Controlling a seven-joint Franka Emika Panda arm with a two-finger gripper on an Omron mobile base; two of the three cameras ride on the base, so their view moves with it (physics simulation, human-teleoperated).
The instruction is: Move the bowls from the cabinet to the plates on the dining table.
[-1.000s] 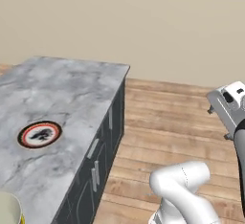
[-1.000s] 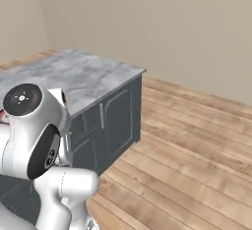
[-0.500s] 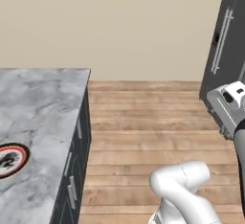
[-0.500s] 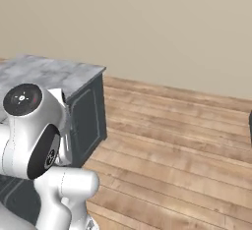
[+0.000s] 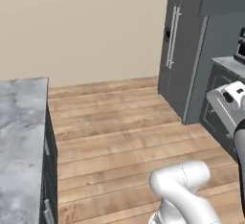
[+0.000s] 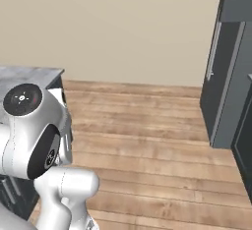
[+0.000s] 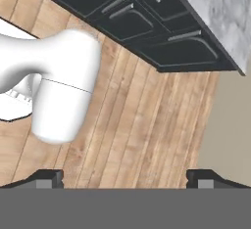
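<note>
Two fingers spread wide, dining table beyond

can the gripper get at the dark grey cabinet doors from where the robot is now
Probably not yet. The open gripper points down at the wooden floor, and the tall cabinet stands well across bare floor, so the base likely needs to drive closer.

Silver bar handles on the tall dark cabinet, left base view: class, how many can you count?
2: the silver bar handles hang side by side, vertical, on the tall dark cabinet. Others may be hidden.
</note>
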